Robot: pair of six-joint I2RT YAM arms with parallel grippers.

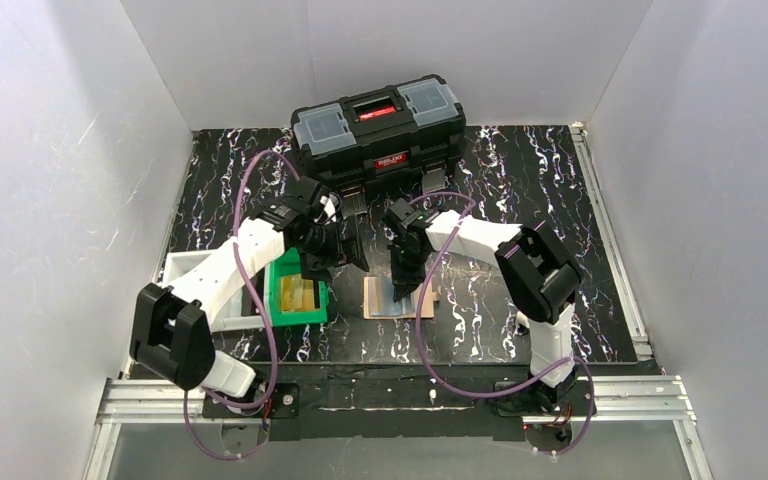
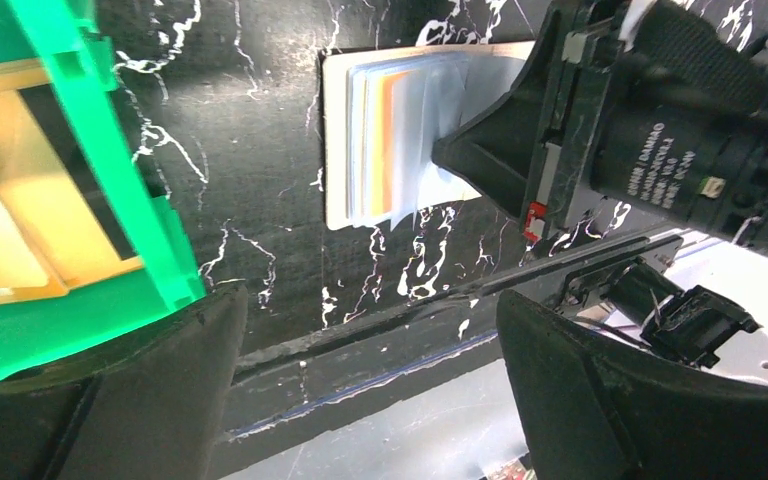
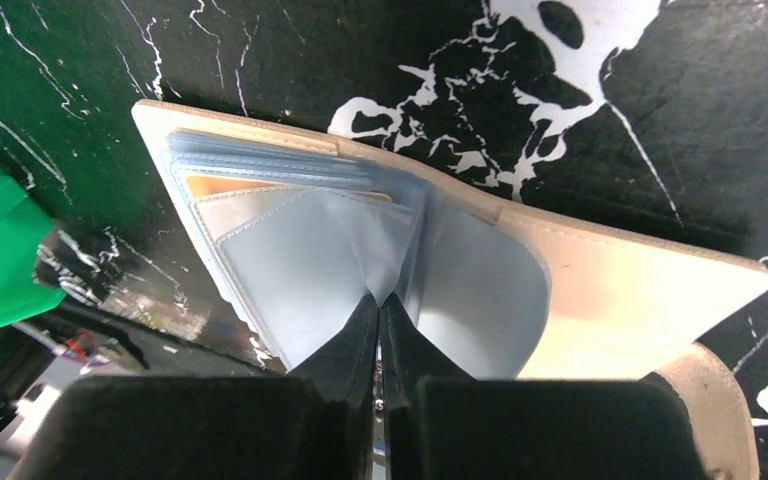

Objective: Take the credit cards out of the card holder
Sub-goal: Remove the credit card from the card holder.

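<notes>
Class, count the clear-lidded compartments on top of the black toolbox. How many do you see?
2. On the black toolbox's top, one clear-lidded compartment sits left of the handle, the other right of it. None seems hidden.

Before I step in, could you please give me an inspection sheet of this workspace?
Surface: black, white-veined table.
Job's things: holder lies open on the table; cards, an orange edge showing, sit in its sleeves.
Clutter: black toolbox at the far edge; green bin with yellow slabs and a white tray on the left.
Pincers: right pincer shut on a blue flap inside the holder, card or sleeve unclear; left pincer open, holding nothing, between bin and holder.
Cables: purple cables loop off both arms.
Surroundings: white walls on three sides; metal rails along the table edges.
</notes>
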